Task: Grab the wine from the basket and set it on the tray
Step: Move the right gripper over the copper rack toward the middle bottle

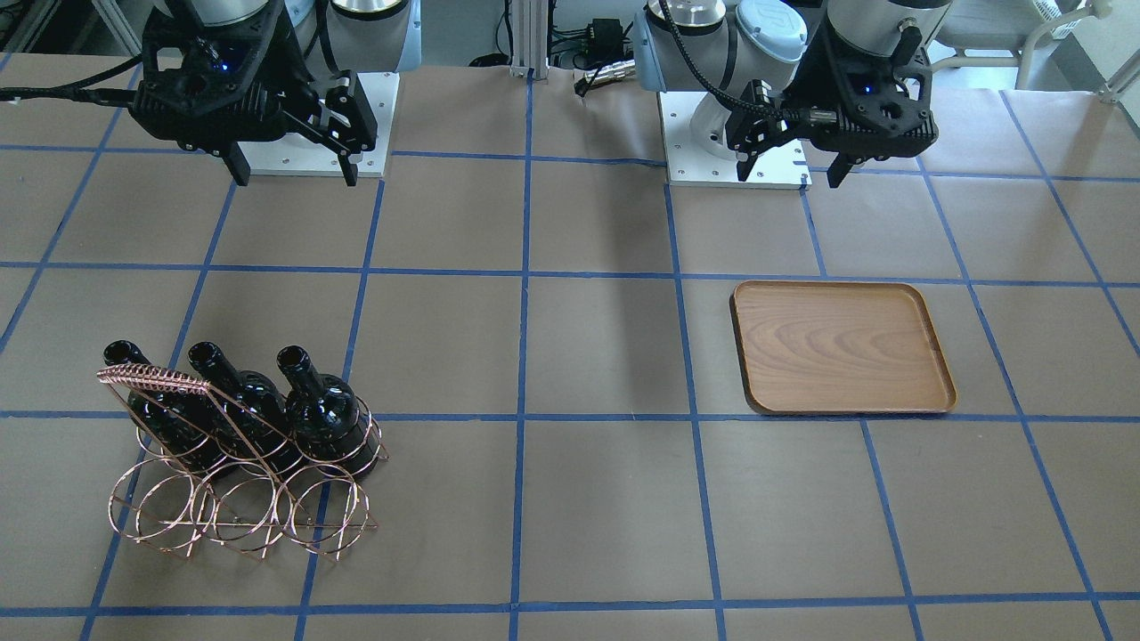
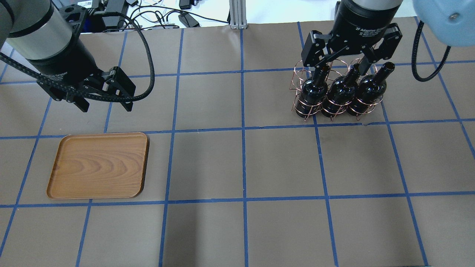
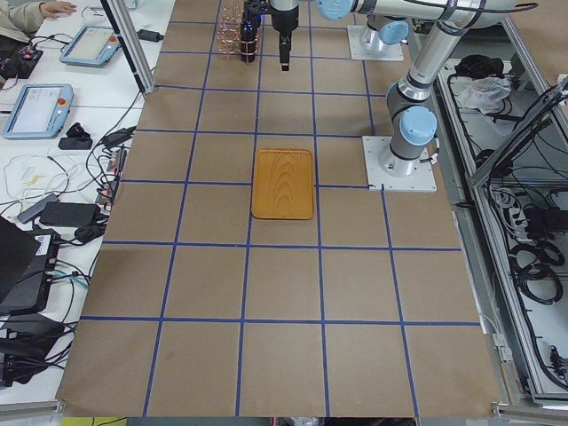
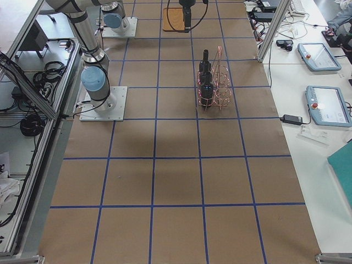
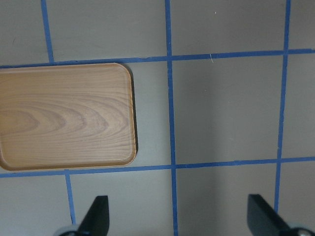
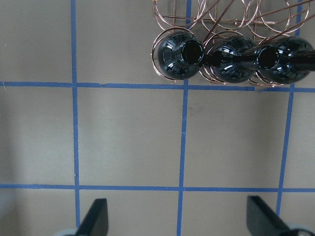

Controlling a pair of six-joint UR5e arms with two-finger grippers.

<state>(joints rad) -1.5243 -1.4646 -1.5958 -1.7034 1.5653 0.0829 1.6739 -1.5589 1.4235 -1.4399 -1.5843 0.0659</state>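
Over on the robot's right side of the brown-papered table point(image 1: 606, 356), crossed with blue tape lines, a copper-coloured wire basket point(image 1: 240, 499) of round rings stands with its coil-wrapped handle on top. Three glossy black glass wine bottles point(image 1: 325, 418) stand upright in it, side by side in the row of rings nearer the robot, slim necks up and mouths open. The right gripper point(image 1: 294, 174) hangs above the table on the robot's side of the basket, its two fingers spread wide, gripping nothing and touching nothing. Well apart, on the robot's left side, a flat rectangular brown wood-grain tray point(image 1: 842, 347) with rounded corners lies on the paper. The left gripper point(image 1: 791, 175) hovers above the table near that tray, fingers likewise parted, nothing between them.
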